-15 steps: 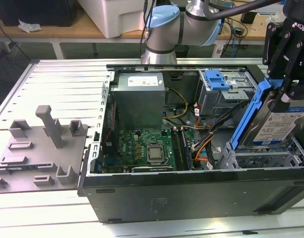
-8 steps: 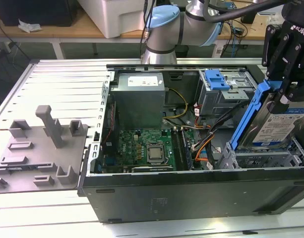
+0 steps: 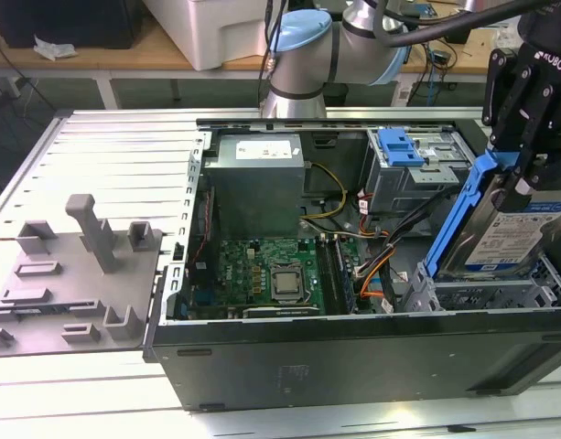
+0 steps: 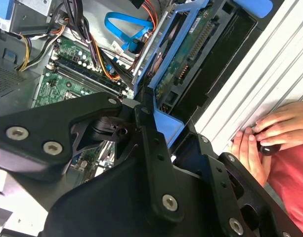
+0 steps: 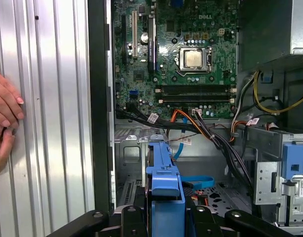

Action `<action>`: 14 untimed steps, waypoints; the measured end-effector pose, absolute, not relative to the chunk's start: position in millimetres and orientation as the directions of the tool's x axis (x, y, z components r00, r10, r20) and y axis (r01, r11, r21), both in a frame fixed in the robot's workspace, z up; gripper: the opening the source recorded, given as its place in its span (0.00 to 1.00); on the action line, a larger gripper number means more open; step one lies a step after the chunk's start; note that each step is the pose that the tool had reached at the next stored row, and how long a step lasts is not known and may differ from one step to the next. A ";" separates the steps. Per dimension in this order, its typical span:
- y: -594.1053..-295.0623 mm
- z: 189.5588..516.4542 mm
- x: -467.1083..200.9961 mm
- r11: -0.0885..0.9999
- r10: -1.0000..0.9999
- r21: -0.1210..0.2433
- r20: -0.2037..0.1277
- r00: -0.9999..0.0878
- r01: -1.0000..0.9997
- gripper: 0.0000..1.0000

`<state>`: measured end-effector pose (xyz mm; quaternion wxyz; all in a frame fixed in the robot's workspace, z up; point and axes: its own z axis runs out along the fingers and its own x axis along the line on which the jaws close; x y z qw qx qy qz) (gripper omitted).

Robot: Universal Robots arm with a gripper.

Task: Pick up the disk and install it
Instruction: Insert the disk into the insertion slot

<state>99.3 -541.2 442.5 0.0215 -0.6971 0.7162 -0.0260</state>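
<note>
Disk, tilted steeply, grasped at its upper end by the gripper; its lower end sits at the drive cage inside the open computer case.

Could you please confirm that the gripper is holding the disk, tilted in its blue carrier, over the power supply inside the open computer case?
Not quite: the gripper holds the disk, tilted in its blue carrier, over the drive cage at the exterior view's right, not the power supply; the rest is right.
</note>
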 end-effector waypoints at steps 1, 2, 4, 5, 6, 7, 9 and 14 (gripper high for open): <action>-541.3 441.9 99.3 0.027 -1.000 -0.067 0.005 -0.027 -0.997 0.37; -541.3 441.3 99.3 0.027 -1.000 -0.067 0.005 -0.027 -0.997 0.37; -541.4 440.6 99.3 0.027 -1.000 -0.067 0.005 -0.027 -0.997 0.37; -541.4 440.1 99.3 0.027 -1.000 -0.067 0.006 -0.027 -0.997 0.37; -541.5 439.5 99.3 0.027 -1.000 -0.067 0.006 -0.027 -0.997 0.37; -541.5 438.9 99.3 0.027 -1.000 -0.067 0.005 -0.027 -0.997 0.37; -541.6 438.0 99.3 0.027 -1.000 -0.067 0.005 -0.027 -0.997 0.37; -541.7 435.4 99.3 0.027 -1.000 -0.067 0.005 -0.027 -0.997 0.37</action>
